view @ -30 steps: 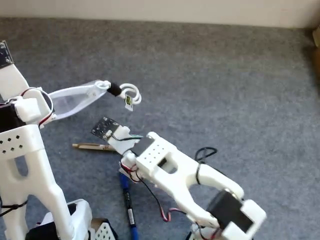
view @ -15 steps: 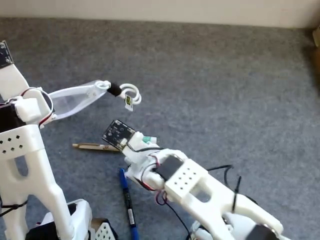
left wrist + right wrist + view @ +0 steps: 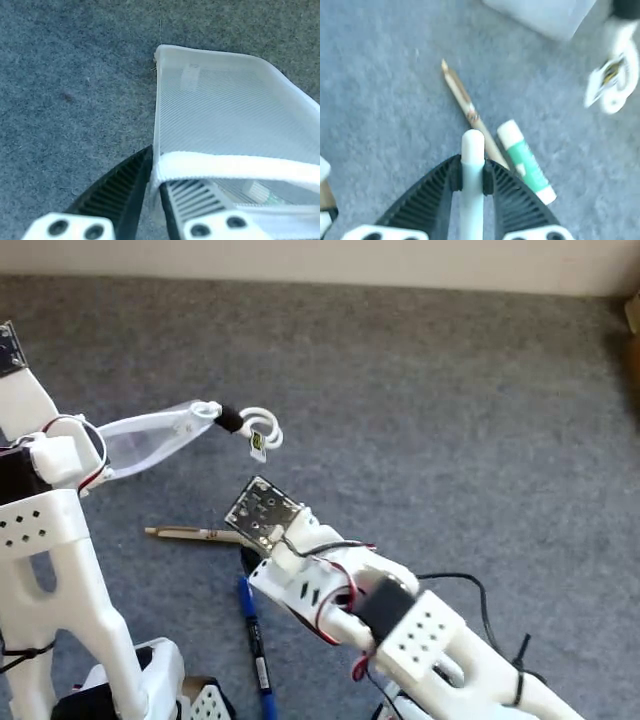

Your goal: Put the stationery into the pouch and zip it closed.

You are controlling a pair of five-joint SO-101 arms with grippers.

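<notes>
My left gripper [image 3: 155,162] is shut on the rim of a clear mesh pouch [image 3: 225,115], holding it up off the carpet; in the high view the pouch [image 3: 150,440] stretches right to a white ring pull [image 3: 262,428]. My right gripper [image 3: 471,172] is shut on a white pen [image 3: 472,150] that stands up between its jaws. Just beyond it on the carpet lie a beige pen [image 3: 465,105] and a green-and-white glue stick [image 3: 525,167]. In the high view the beige pen lies left of the right wrist [image 3: 265,512], and a blue pen [image 3: 255,640] lies below it.
Grey carpet covers the whole floor, open to the right and far side. The left arm's white base [image 3: 60,580] stands at the near left. A pale wall edge [image 3: 320,260] runs along the far side.
The right arm has risen, barely moving sideways. The glue stick seen beside the wrist half a second ago is now hidden under it in the high view. Left arm and pouch kept still.
</notes>
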